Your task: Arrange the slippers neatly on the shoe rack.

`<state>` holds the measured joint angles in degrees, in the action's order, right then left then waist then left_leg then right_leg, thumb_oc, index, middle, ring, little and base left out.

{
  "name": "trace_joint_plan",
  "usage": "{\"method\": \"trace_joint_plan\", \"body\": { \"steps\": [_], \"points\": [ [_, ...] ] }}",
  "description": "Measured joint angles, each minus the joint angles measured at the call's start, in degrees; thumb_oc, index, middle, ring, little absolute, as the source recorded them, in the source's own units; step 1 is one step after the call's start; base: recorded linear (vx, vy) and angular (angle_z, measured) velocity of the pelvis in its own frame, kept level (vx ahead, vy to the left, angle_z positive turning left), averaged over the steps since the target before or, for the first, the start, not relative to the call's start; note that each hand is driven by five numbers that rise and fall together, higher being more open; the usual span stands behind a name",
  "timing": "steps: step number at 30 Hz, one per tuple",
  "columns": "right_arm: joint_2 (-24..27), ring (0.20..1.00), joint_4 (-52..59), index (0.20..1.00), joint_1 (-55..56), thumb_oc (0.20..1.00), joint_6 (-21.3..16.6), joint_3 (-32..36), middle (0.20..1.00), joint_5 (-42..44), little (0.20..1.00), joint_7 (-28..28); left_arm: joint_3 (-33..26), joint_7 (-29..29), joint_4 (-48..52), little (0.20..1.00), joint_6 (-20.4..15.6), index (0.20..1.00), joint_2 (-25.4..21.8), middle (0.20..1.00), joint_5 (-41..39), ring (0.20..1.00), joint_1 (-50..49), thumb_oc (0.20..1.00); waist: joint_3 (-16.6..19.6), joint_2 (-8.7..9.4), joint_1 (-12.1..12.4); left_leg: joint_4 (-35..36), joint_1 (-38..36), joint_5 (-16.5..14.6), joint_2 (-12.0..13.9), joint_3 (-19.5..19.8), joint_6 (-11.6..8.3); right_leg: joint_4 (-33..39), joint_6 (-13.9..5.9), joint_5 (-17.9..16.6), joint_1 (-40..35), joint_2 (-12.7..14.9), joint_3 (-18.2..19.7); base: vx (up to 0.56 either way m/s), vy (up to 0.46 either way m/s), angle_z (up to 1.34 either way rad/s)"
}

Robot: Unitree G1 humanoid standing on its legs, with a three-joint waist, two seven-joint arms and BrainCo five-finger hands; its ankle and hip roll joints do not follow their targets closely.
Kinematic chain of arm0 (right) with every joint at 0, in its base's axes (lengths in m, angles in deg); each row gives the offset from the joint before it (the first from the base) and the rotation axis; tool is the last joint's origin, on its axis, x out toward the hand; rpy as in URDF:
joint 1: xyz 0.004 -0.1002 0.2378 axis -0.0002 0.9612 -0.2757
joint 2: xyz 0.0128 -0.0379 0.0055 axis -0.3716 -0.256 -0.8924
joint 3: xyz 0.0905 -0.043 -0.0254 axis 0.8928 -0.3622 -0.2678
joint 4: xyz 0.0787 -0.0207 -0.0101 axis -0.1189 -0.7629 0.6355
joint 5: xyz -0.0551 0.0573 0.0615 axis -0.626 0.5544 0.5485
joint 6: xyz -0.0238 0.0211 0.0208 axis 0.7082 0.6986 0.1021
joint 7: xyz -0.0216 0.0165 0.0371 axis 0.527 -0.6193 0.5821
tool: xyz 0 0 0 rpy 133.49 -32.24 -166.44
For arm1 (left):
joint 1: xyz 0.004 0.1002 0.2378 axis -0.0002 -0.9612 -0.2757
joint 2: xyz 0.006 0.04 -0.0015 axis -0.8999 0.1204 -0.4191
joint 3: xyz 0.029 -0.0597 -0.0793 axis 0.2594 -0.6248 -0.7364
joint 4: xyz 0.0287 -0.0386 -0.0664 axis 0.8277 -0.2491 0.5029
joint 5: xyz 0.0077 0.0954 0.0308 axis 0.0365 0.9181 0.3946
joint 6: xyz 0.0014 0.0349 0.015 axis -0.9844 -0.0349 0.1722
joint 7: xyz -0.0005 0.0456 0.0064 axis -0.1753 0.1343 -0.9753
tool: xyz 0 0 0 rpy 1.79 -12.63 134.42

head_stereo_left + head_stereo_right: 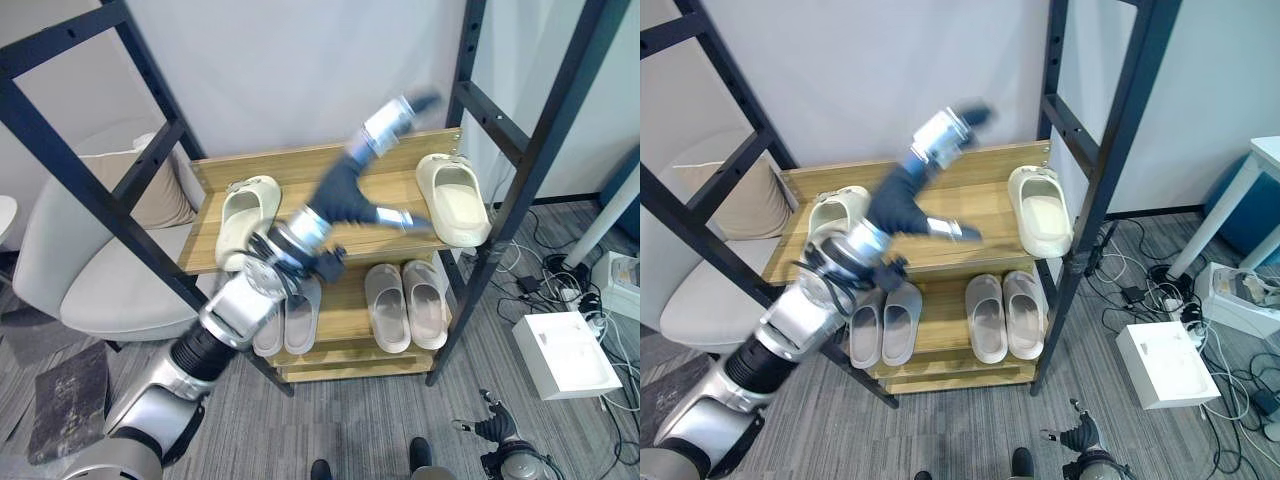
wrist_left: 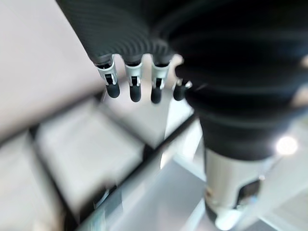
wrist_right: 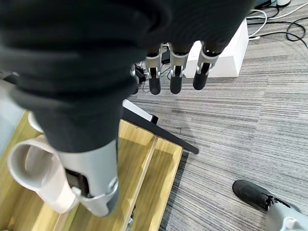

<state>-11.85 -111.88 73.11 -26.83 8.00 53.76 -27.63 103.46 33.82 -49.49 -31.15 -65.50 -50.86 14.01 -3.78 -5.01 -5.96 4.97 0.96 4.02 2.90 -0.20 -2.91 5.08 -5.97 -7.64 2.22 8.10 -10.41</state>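
Right hand (image 1: 497, 428): low at the near edge, over grey carpet floor (image 1: 380, 420). Own wrist view shows fingers (image 3: 174, 82) hanging fairly straight, thumb apart, nothing in it — released.
White box (image 1: 565, 353): on the floor to the right of the rack, w/ cables (image 1: 560, 265) beyond it.
Shoe rack (image 1: 330, 170): wooden shelves, set between black frame posts (image 1: 520, 170).
Lower shelf, left pair (image 1: 290, 320): grey slippers side by side, partly hidden behind the left arm.
Lower shelf, right pair (image 1: 407, 303): grey slippers side by side, touching, toes toward the wall.
Left hand (image 1: 352, 195): raised above the top shelf, about mid-rack, motion-blurred. Fingers (image 1: 400, 118) stretched toward the wall, thumb (image 1: 405, 220) spread off to the right; holds nothing — released. In own wrist view fingers (image 2: 134, 86) sit in a straight row.
Top shelf, left slipper (image 1: 245, 215): cream, lying near the left end, toe toward the wall, heel end at the front edge; left forearm just beside it.
Top shelf, right slipper (image 1: 455, 198): cream, at the right end, next to the right post, heel end overhanging the front edge a bit. Well apart from the other cream one.
Armchair (image 1: 90, 250): light grey, left of the rack, beige cushion (image 1: 150, 195) on it.
Wall (image 1: 290, 70): plain white, behind the rack.
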Motion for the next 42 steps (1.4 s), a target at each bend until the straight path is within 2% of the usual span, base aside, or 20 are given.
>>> {"method": "trace_joint_plan", "body": {
  "steps": [2, 4, 9, 13, 19, 25, 29, 34, 42],
  "points": [
    [0.0, 1.000, 0.1, 1.000, -0.5, 1.000, 0.0, 0.1, 1.000, 0.1, 1.000, -0.6, 0.0, -3.2, -4.0, 1.000, 0.5, 1.000, -4.4, 1.000, 7.7, 1.000, 2.0, 1.000, 0.1, -0.11, 0.0, 0.0, 0.0, 0.0, 0.0, -0.1, 0.00, 0.0, -0.06, 0.0, 0.0, 0.0, 0.0, 0.00, 0.000, 0.00],
    [0.0, 1.000, 0.0, 1.000, -0.6, 1.000, 0.0, 0.1, 1.000, 0.2, 1.000, -0.7, -0.9, -6.0, -6.6, 1.000, 1.5, 1.000, -5.4, 1.000, 11.7, 1.000, 2.1, 1.000, 0.1, -0.20, 0.1, 0.0, 0.0, 0.0, 0.0, -0.2, 0.00, 0.0, -0.08, -0.1, 0.1, 0.0, 0.0, 0.00, 0.000, 0.00],
    [0.0, 1.000, 0.3, 1.000, -0.3, 1.000, -0.1, 0.1, 1.000, 0.5, 1.000, -1.2, -0.9, -8.8, -10.1, 1.000, 2.9, 1.000, -9.6, 1.000, 21.7, 1.000, 2.1, 1.000, 0.1, -0.26, 0.3, 0.0, -0.1, 0.2, 0.0, -0.3, -0.24, 0.0, -0.21, -0.1, 0.1, -0.1, 0.0, 0.01, 0.000, 0.00],
    [0.2, 1.000, 0.8, 1.000, 0.2, 1.000, -0.1, 0.4, 1.000, 0.4, 1.000, -1.2, -1.0, -11.5, -14.5, 1.000, 6.1, 1.000, -13.8, 1.000, 31.5, 1.000, 2.0, 1.000, -0.2, -0.46, 0.1, 0.0, -0.1, 0.2, 0.1, -0.3, -0.23, 0.0, -0.16, 0.0, 0.1, -0.3, 0.0, 0.00, 0.000, 0.00],
    [0.2, 1.000, 2.5, 1.000, 0.5, 1.000, -0.2, 0.5, 1.000, 0.4, 1.000, -1.2, -1.2, -13.7, -21.6, 1.000, 10.4, 1.000, -17.7, 1.000, 39.7, 1.000, 1.4, 1.000, -1.5, 0.05, 0.1, 0.0, 0.0, 0.0, 0.4, -0.5, -0.66, 0.0, -0.08, 0.0, 0.3, -0.6, 0.4, 0.01, 0.002, -0.02],
    [0.2, 1.000, 2.9, 1.000, 0.9, 1.000, -0.2, 0.5, 1.000, 0.3, 1.000, -1.3, -3.3, -14.3, -23.1, 1.000, 12.6, 1.000, -19.4, 1.000, 42.4, 1.000, -0.8, 1.000, -2.2, 0.64, 0.6, 0.0, 0.2, 0.1, 0.9, -0.8, -0.70, 0.0, 0.12, 0.1, 0.8, -1.0, 0.8, 0.01, -0.001, -0.04],
    [0.3, 1.000, 4.4, 1.000, 1.0, 1.000, -0.1, 0.4, 1.000, -0.2, 1.000, -1.7, -6.0, -15.1, -27.6, 1.000, 14.4, 1.000, -19.4, 1.000, 43.7, 1.000, -3.3, 1.000, -2.4, 0.87, 0.5, 0.0, 0.2, 0.1, 1.1, -1.0, -0.73, 0.0, 0.27, 0.2, 0.9, -1.2, 0.9, 0.00, 0.000, -0.01],
    [0.3, 1.000, 4.7, 1.000, 0.8, 1.000, -0.1, 0.4, 1.000, -0.2, 1.000, -1.8, -5.6, -15.2, -32.9, 1.000, 16.7, 1.000, -19.4, 1.000, 44.6, 1.000, -4.1, 1.000, -2.9, 1.62, 0.5, 0.0, 0.4, 0.0, 1.1, -1.1, -0.74, 0.0, 0.29, 0.2, 1.1, -1.4, 0.9, 0.00, 0.000, 0.00],
    [0.3, 1.000, 6.9, 1.000, 1.4, 1.000, -0.1, 0.4, 1.000, -0.2, 1.000, -1.8, -4.9, -15.3, -35.1, 1.000, 17.6, 1.000, -19.2, 1.000, 46.3, 1.000, -4.1, 1.000, -3.5, 2.12, 0.0, 0.0, 1.1, 0.1, 1.2, -1.8, -0.78, 0.0, 0.50, 0.0, 2.1, -1.6, 1.4, 0.00, 0.007, -0.03]
  ]
}}
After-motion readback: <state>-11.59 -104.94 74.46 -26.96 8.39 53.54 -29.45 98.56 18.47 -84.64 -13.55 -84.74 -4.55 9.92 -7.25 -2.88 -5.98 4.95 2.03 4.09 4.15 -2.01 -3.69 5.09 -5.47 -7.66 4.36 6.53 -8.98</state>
